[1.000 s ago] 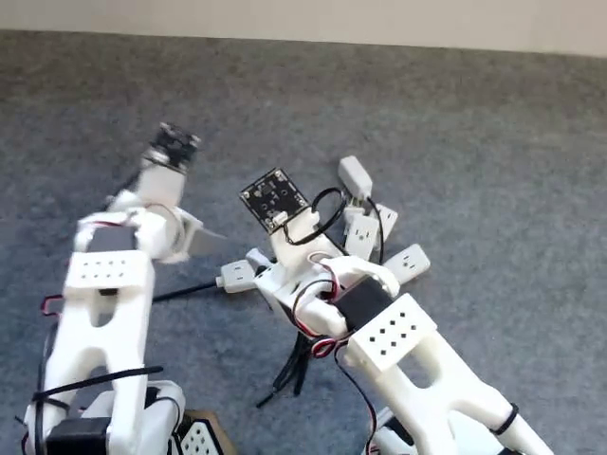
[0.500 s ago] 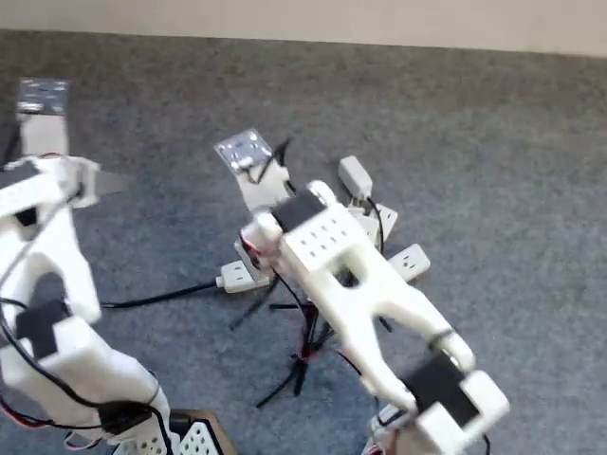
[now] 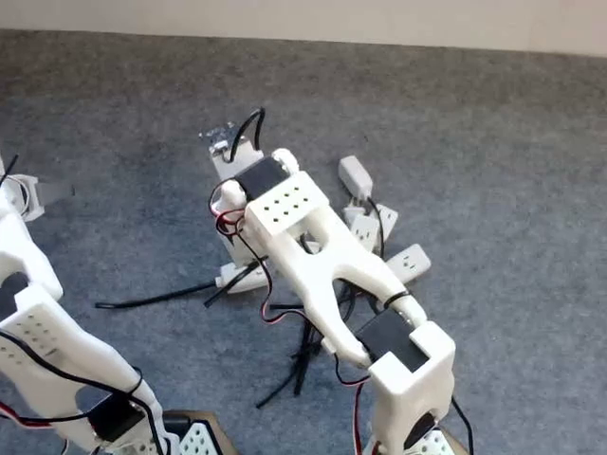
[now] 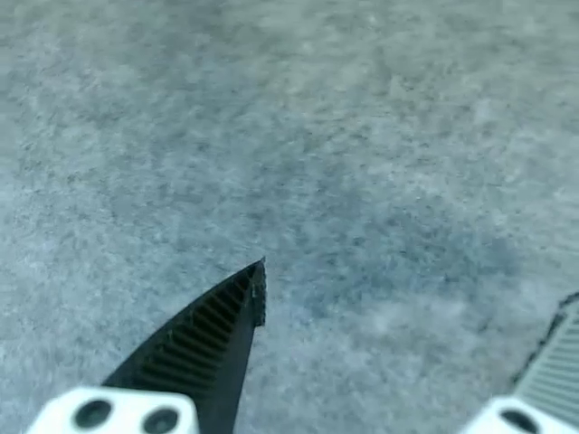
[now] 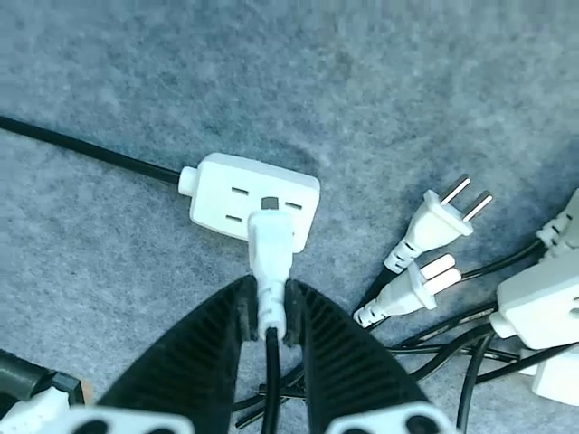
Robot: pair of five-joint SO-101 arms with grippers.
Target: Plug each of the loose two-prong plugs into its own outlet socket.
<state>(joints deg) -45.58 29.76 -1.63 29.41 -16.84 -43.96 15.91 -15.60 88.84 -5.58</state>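
My right gripper (image 5: 269, 287) is shut on a white two-prong plug (image 5: 270, 258). The plug's nose is held over the face of a white outlet socket (image 5: 226, 194) lying on the carpet, and a prong shows at its tip. Two loose white plugs (image 5: 432, 226) (image 5: 407, 291) lie beside it, prongs bare. In the high view the right arm (image 3: 303, 237) stretches over this outlet socket (image 3: 239, 278) and covers its own gripper. My left gripper (image 4: 416, 285) hangs open over bare carpet at the far left, away from everything.
More white outlet blocks (image 3: 413, 261) (image 3: 356, 175) lie in a cluster with tangled black cords (image 3: 299, 365) to the right of the right arm. A black cord (image 3: 152, 297) runs left from the outlet. Grey carpet (image 3: 493, 142) spreads all around.
The right arm has turned its gripper nearly in place, holding the plug over the outlet. The left arm has swung away to the far left edge.
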